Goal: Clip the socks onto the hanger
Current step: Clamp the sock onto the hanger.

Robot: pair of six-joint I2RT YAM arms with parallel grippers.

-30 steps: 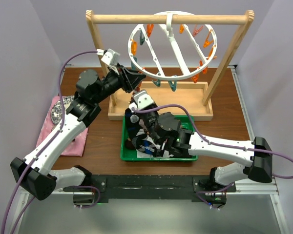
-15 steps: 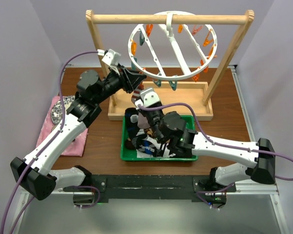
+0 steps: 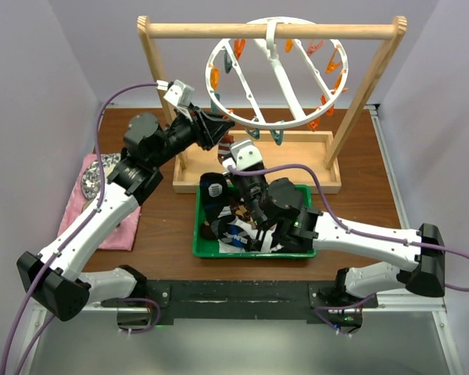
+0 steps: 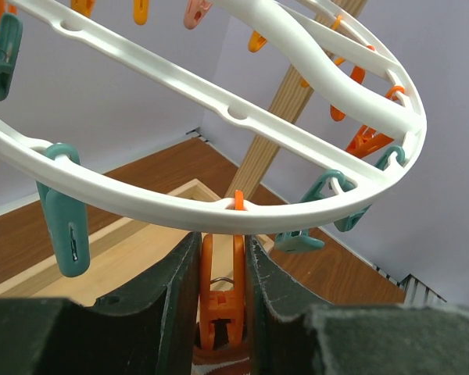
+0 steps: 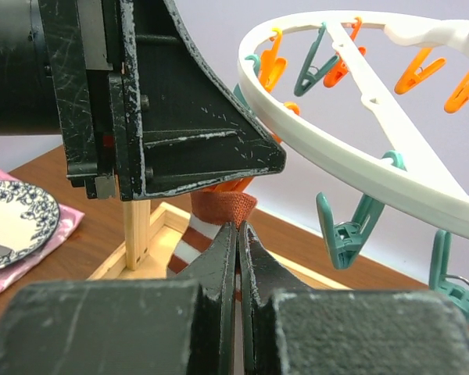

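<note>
While the hanger (image 3: 284, 82) hung from the wooden frame (image 3: 270, 30) at the back of the table (image 3: 164, 226), the left gripper (image 4: 223, 258) had its jaws squeezed on an orange peg (image 4: 221, 305) at the ring's low edge. The right gripper (image 5: 238, 234) had its jaws pinched tight on the top of a brown sock (image 5: 223, 207), held up just under that peg. The other socks (image 3: 234, 230) lay in the green tray (image 3: 199, 234) near the arms.

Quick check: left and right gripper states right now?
Left gripper: closed on an orange peg of the hanger.
Right gripper: closed on a sock.
</note>
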